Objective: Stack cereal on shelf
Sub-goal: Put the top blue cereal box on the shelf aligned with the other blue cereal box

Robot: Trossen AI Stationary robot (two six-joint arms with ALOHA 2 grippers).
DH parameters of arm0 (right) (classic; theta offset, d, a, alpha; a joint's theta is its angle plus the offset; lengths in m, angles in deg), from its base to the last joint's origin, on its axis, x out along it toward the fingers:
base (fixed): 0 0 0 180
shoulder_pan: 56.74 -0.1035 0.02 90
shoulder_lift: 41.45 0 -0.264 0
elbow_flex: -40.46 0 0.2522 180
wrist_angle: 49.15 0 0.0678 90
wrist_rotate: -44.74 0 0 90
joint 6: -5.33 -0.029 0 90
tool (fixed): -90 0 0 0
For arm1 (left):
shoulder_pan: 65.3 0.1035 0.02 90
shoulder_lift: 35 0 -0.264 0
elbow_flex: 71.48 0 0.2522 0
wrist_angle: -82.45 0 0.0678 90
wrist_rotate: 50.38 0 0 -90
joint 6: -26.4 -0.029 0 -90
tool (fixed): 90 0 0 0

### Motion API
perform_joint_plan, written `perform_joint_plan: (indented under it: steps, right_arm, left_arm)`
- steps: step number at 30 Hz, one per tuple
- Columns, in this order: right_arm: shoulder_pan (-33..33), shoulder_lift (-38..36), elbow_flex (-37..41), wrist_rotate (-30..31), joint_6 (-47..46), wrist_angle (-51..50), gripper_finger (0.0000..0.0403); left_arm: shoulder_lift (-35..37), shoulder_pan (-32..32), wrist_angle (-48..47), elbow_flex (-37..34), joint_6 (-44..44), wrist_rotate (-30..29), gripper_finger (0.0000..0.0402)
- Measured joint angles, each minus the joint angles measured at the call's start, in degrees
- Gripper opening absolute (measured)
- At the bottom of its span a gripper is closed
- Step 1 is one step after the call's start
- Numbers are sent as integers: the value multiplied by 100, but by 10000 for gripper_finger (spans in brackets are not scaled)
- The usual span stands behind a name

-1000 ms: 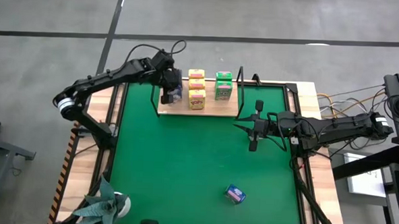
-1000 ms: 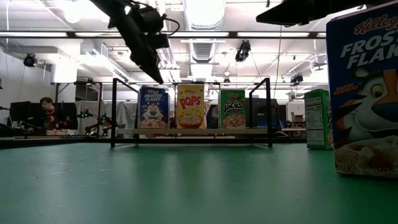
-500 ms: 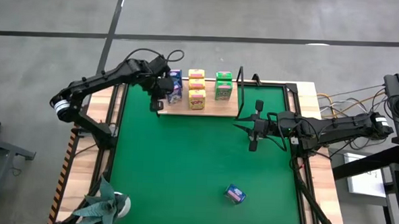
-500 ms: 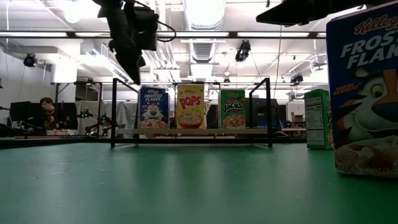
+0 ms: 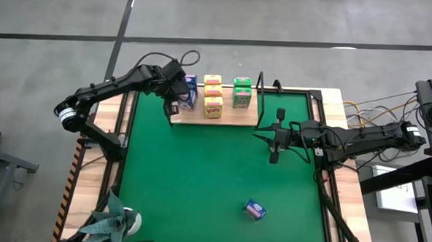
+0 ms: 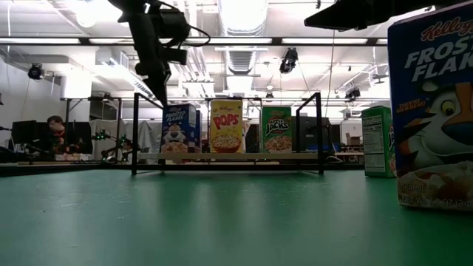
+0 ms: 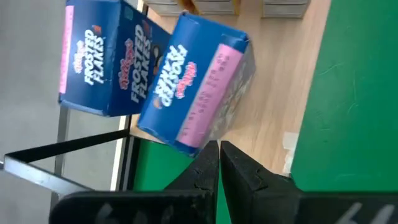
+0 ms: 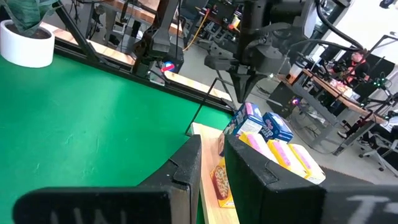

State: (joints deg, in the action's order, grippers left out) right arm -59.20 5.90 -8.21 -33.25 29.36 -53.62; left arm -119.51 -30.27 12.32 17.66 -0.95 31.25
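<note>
The wooden shelf (image 5: 234, 119) lies at the mat's far edge with black wire uprights. On it stand two blue cereal boxes (image 5: 189, 91), yellow boxes (image 5: 213, 97) and green boxes (image 5: 241, 93). The front blue box (image 7: 193, 87) stands turned at an angle beside the other blue box (image 7: 99, 59). My left gripper (image 7: 217, 155) is shut and hovers at the shelf's left end (image 5: 173, 107), its tips right by that box's corner. My right gripper (image 5: 275, 135) waits open over the mat near the shelf's right end. Another blue box (image 5: 254, 209) lies on the mat near the front. My left gripper's shut fingertips (image 7: 210, 152) stand right at the lower corner (image 7: 189, 148) of the turned blue box, coming from the shelf's left end. I cannot tell whether they touch it.
The low view shows a green box (image 6: 378, 140) standing on the mat at the right and the near blue box (image 6: 432, 111) large in front. A potted plant (image 5: 117, 220) sits at the table's near left corner. Green mat (image 5: 191, 178) lies open between shelf and front.
My left gripper has drawn away from above the front blue box toward the table's left, off the shelf's left end, and has then come back in to that box's corner. The front blue box has turned about on the shelf, so its face now stands at an angle. The right arm kept still.
</note>
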Motion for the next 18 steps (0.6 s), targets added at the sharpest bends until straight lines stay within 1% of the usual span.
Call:
perform_joint_plan:
  steps: [6, 11, 18]
  right_arm:
    - [0, 0, 0, 2, 2, 0, 61]
    - [0, 0, 0, 2, 2, 0, 61]
    - [0, 0, 0, 2, 13, 3, 61]
  left_arm:
    - [0, -15, -34, 0, 75, 27, 0]
    - [51, -17, -114, -2, 181, -273, 0]
    - [114, -17, 170, 68, 219, -264, 0]
